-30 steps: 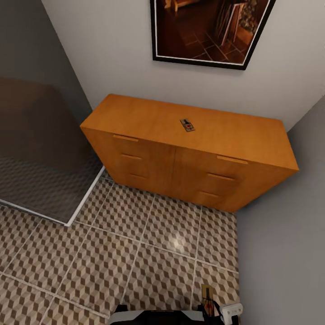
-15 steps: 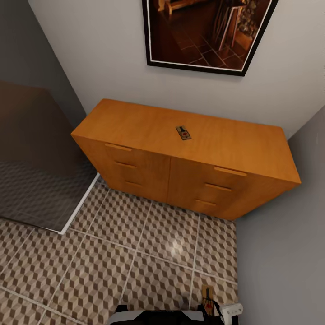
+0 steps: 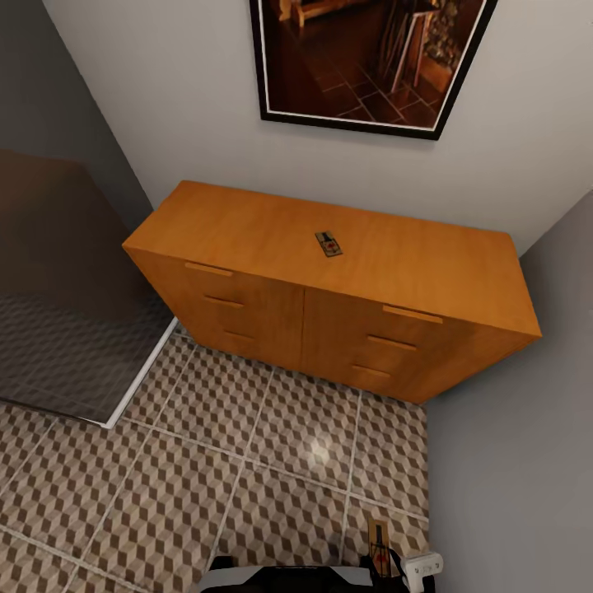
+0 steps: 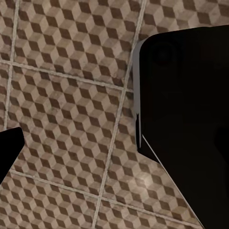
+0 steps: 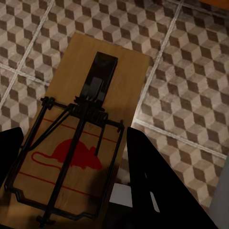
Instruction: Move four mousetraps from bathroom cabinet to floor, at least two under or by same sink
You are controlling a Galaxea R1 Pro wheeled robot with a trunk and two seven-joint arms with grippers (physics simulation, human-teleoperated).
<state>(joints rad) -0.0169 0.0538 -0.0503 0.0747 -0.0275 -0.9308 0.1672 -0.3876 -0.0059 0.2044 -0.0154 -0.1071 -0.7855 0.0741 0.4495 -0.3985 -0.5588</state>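
Note:
One mousetrap (image 3: 329, 244), a small tan board with dark wire and a red mark, lies on top of the orange-brown cabinet (image 3: 247, 226), near the middle. My right gripper (image 5: 74, 131) is shut on another mousetrap (image 5: 90, 129), held flat well above the bathroom floor (image 3: 272, 445); that trap (image 3: 378, 543) also shows at the bottom edge of the head view. One dark fingertip (image 4: 9, 148) of my left gripper sits far out to the side over the tiles, with nothing held. The sink is out of view.
The cabinet stands against a white wall under a framed picture (image 3: 371, 58). A grey wall (image 3: 519, 461) closes the right side. A dark glass panel with a white edge (image 3: 66, 329) stands at the left. My own dark body (image 4: 186, 119) blocks part of the left wrist view.
The head camera has shifted, so the cabinet now sits a little further left in the picture. The trap on the cabinet and the trap in my right gripper have not moved.

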